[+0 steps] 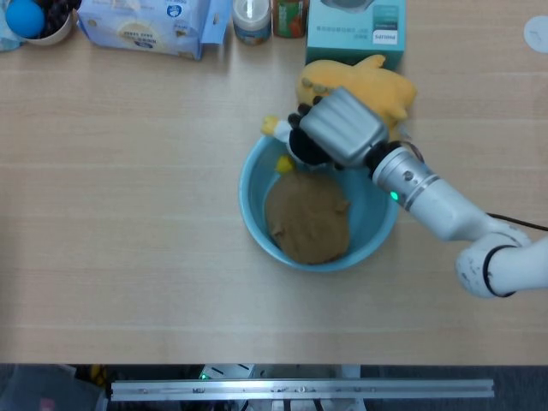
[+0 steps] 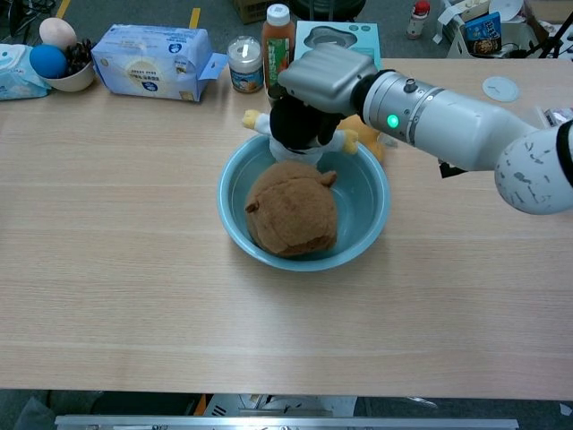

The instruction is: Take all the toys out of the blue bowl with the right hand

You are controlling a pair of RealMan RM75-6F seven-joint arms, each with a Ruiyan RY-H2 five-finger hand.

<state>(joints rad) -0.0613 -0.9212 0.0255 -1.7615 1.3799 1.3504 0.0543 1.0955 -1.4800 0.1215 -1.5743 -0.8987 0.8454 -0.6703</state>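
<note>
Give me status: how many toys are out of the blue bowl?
One looks done: the yellow toy lies on the table behind the blue bowl. In hand: the right hand grips the penguin toy at the bowl's far rim. Left: the brown toy sits inside.

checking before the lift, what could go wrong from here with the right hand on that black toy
The right hand covers the black toy from above at the blue bowl's back rim; how firmly it holds is hidden, so the toy may slip back in. The yellow plush lies just behind and could get knocked. The brown plush could snag.
</note>
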